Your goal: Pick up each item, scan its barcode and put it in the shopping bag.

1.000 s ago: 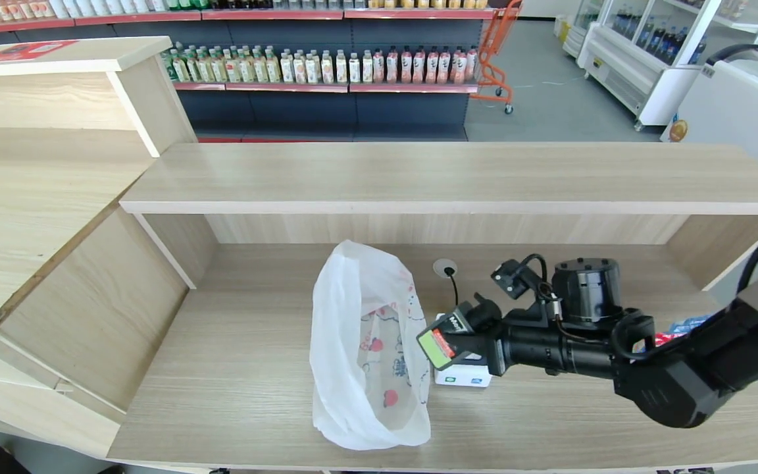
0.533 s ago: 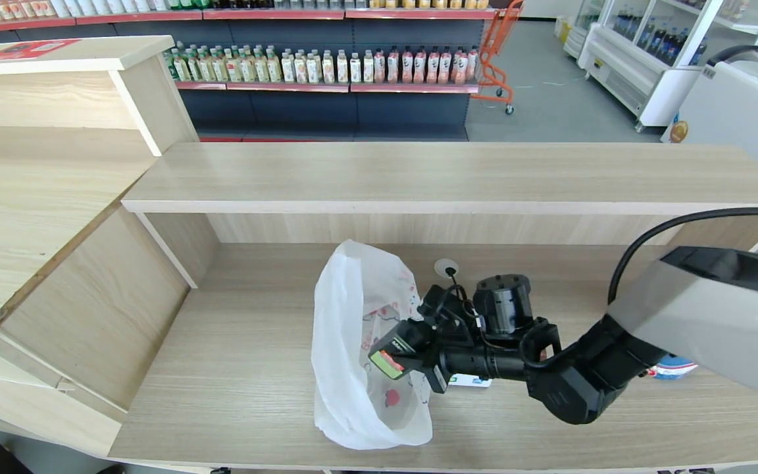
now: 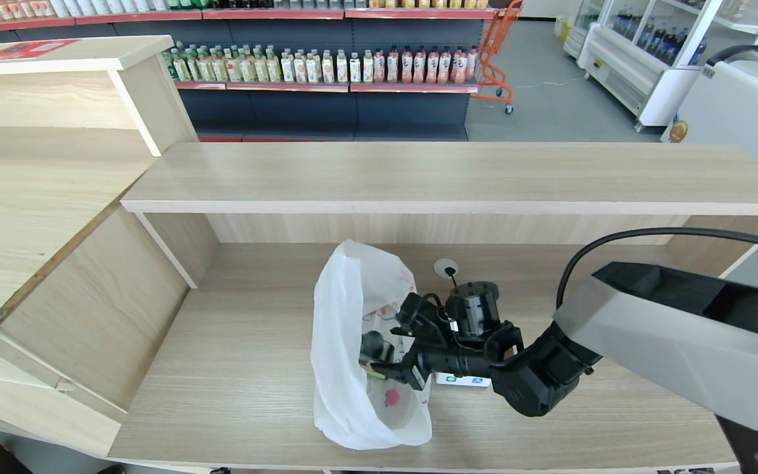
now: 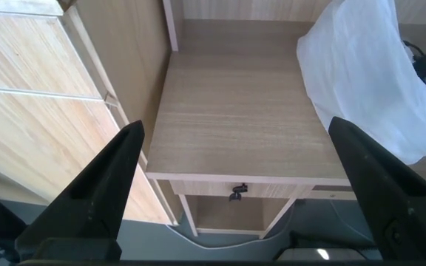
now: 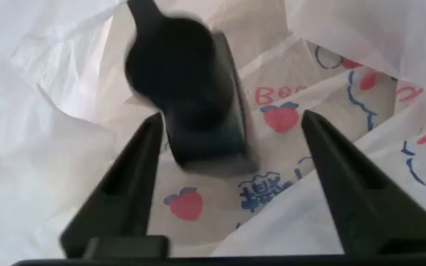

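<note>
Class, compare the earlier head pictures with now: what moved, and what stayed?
The right gripper carried the item leftward from over the white box into the shopping bag; its fingers now stand apart, the item loose between them. Bag and box stayed put.

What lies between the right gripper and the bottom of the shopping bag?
In the right wrist view, a dark blurred item lies inside the shopping bag, beyond the open right gripper, above the printed bottom.

Dark item blurred past telling inside the bag, right gripper partly veiled by the bag's white wall, white box mid-counter mostly covered by the right arm, bag cut off at the left wrist view's edge.
</note>
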